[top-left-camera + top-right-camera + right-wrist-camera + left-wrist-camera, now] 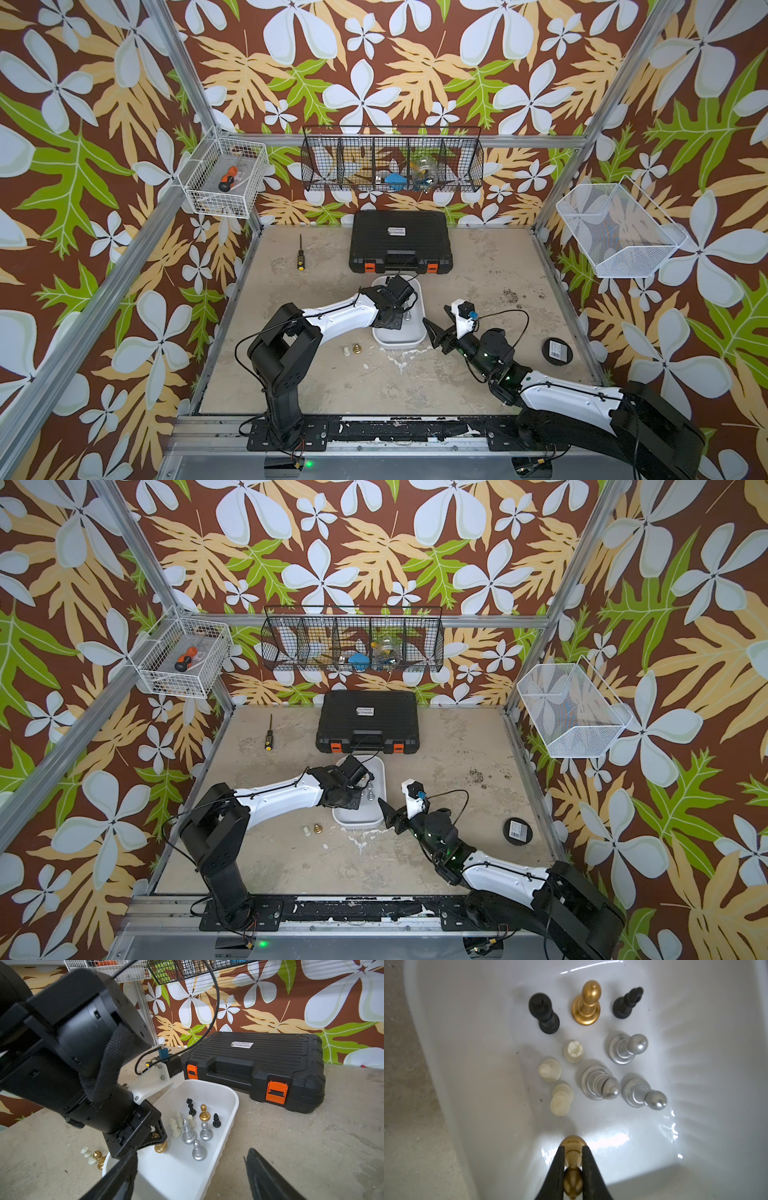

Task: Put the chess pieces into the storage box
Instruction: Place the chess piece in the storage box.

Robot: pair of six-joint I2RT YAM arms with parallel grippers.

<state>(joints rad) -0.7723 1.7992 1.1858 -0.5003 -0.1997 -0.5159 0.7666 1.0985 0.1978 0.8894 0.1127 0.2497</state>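
Left wrist view: we see the left gripper (572,1148) closed tight on the stem of a held gold piece (572,1141), which it carries inside the storage box (695,1064) around the middle of its length. Nine other chess pieces (600,1082) stand upright on the box floor: two black, one gold, three silver and three cream, grouped close together but apart from the held one.

In the right wrist view the held gold piece (161,1147) is upright with its base low over the floor of the storage box (234,1103); we cannot tell whether it touches. A cream piece (88,1154) and a second gold piece (98,1157) stand side by side on the table (311,1147), just outside the box on the left arm's side.

The right gripper (192,1153) has its jaws spread wide and holds nothing; in both top views we find it beside the box, over bare table. The black toolcase (259,1064) lies closed just behind the box.
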